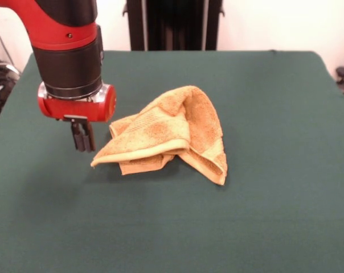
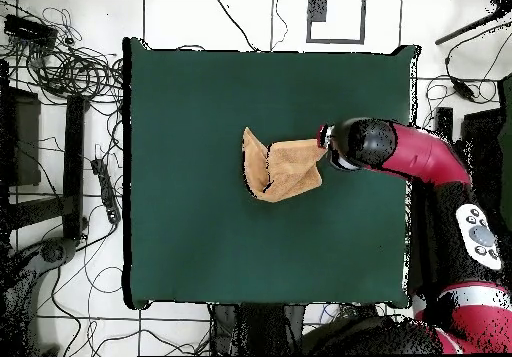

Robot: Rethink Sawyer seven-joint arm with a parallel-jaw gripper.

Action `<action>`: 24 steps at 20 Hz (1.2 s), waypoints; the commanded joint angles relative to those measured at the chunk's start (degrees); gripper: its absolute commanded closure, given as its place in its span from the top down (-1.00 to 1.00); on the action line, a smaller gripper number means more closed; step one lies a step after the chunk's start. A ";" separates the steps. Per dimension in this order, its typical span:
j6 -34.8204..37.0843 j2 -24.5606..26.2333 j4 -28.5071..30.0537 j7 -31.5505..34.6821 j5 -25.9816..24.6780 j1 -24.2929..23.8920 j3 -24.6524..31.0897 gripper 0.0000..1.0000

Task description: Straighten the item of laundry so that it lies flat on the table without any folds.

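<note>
Towel (image 1: pixel 172 133) sits approx. mid-bench, crumpled, not flat at all. Mustard-orange terry, doubled over on itself: a top layer flops fwd w/ its hemmed edge running across the front, a second layer pokes out below it, and another flap hangs down on the side away from the arm, ending in a corner w/ the woven border band showing. Highest bit is a rounded hump at the back. From overhead the towel (image 2: pixel 281 168) reads as a lumpy, roughly triangular wad w/ one thin edge standing up along the side farthest from the arm.

Bench (image 1: pixel 263 227) is covered in dark green cloth, lots of bare surface all round the towel.

Red & black arm comes down beside the towel. Claw (image 1: pixel 82 136) hangs just off the towel's nearest corner, tips up clear of the cloth, not touching the bench. Its two dark fingers (image 1: pixel 77 135) are close together, narrow, nothing between them, no towel held. Small gap visible btw. claw and towel edge in the front view. Overhead, the arm's wrist end covers the claw, so it's hidden there; the wrist sits right at the towel's edge.

Floor round the bench: tangles of black cables (image 2: pixel 60 68) on pale tiles.
</note>
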 commanded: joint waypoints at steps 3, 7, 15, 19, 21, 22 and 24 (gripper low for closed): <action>-2.71 -0.56 5.91 2.44 -0.07 1.76 2.75 -1.00; -3.37 -0.55 6.55 1.71 0.30 0.87 3.56 -1.00; 0.13 -0.53 3.80 0.31 -1.90 3.70 1.53 -1.00; -0.92 -0.72 4.36 -0.78 -2.07 3.36 2.42 -1.00; -0.61 -0.76 4.31 -1.91 -2.34 3.21 2.81 -1.00; -1.73 -1.02 4.89 -2.34 -2.71 2.89 3.12 -1.00; -2.77 -1.21 5.42 -2.96 -3.05 2.45 3.55 -1.00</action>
